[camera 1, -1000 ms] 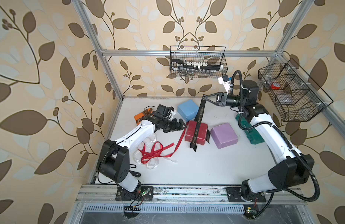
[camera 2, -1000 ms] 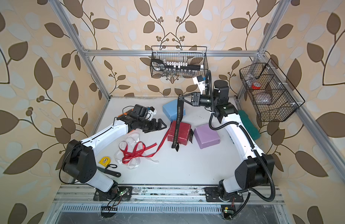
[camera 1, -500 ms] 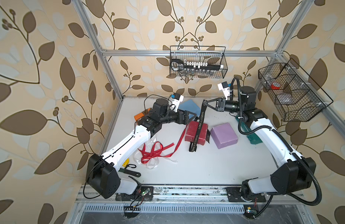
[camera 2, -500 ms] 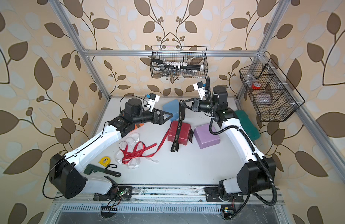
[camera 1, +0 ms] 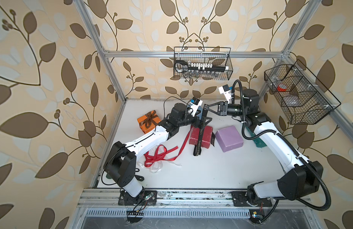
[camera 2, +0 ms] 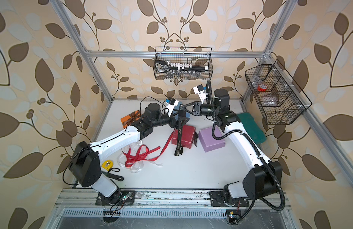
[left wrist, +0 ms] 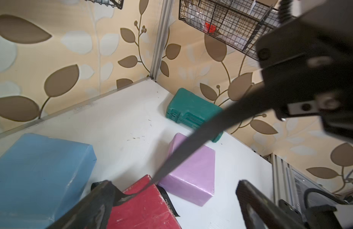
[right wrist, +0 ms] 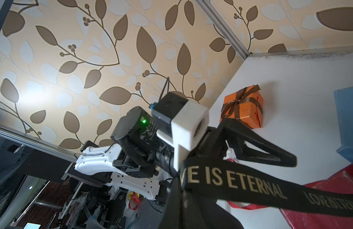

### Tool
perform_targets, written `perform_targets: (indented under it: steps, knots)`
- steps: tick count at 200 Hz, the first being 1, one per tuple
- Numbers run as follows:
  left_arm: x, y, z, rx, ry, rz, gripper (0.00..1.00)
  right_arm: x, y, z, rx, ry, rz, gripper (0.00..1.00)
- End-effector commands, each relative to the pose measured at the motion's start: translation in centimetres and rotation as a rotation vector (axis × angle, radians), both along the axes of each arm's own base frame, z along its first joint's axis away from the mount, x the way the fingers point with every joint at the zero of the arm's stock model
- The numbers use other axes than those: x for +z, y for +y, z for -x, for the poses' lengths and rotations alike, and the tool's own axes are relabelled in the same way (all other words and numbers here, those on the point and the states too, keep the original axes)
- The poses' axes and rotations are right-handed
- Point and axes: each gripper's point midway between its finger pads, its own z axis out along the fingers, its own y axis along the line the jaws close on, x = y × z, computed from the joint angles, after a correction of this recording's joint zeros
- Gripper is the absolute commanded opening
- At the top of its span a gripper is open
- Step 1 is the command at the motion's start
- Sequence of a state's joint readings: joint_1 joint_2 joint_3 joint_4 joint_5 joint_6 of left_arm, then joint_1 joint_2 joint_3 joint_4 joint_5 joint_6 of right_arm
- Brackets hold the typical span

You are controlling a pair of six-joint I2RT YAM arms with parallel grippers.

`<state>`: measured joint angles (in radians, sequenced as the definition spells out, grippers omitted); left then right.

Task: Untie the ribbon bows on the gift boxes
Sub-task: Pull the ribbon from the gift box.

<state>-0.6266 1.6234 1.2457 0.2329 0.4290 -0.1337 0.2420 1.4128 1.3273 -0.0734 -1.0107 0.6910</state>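
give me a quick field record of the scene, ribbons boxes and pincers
right pincer: shut on black ribbon, holding it up above dark red box
left pincer: open, close by that ribbon; contact unclear
orange box: brown bow tied
red ribbon: loose on table
white ribbon: loose, under red one
lilac box: bare
light blue box: bare

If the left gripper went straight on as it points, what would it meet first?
Probably the taut black ribbon held by the right gripper, just ahead of the left gripper's open jaws; depth unclear.
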Motion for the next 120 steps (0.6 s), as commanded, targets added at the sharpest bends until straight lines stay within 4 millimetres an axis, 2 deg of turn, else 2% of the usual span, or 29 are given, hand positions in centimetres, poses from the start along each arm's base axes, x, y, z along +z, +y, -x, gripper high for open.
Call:
perform_targets:
  steps: [1,22,30,38,51,64,86,111,115,120]
  knots:
    - [5.2,-0.2,-1.5,0.029,-0.158,0.108,0.99,0.9,0.0,1.4,0.029,-0.024,-0.021,0.00]
    - [5.3,-0.8,-1.5,-0.001,-0.133,0.123,0.99,0.9,-0.1,1.5,0.020,-0.024,-0.021,0.00]
    - [5.2,-1.1,-1.2,-0.023,-0.127,0.121,0.95,0.8,-0.2,1.5,0.015,-0.022,-0.020,0.00]
    - [5.2,-1.3,-0.9,-0.044,-0.119,0.121,0.85,0.8,-0.2,1.5,0.013,-0.022,-0.020,0.00]
    - [5.2,-1.3,-0.6,-0.060,-0.104,0.119,0.59,0.7,-0.2,1.4,0.010,-0.019,-0.018,0.00]
    - [5.2,-1.3,-0.3,-0.068,-0.097,0.118,0.40,0.6,-0.3,1.3,0.002,-0.019,-0.017,0.00]
    - [4.9,-1.3,0.2,-0.090,-0.075,0.106,0.25,0.6,-0.4,1.2,-0.012,-0.020,-0.014,0.00]
    - [4.6,-1.3,0.8,-0.111,-0.060,0.101,0.19,0.2,-0.5,1.2,-0.018,-0.010,-0.012,0.00]
    - [4.6,-1.3,0.9,-0.116,-0.057,0.099,0.14,0.1,-0.5,1.2,-0.020,-0.008,-0.011,0.00]
    - [4.5,-1.2,1.0,-0.115,-0.055,0.098,0.03,0.1,-0.6,1.2,-0.023,-0.009,-0.010,0.00]
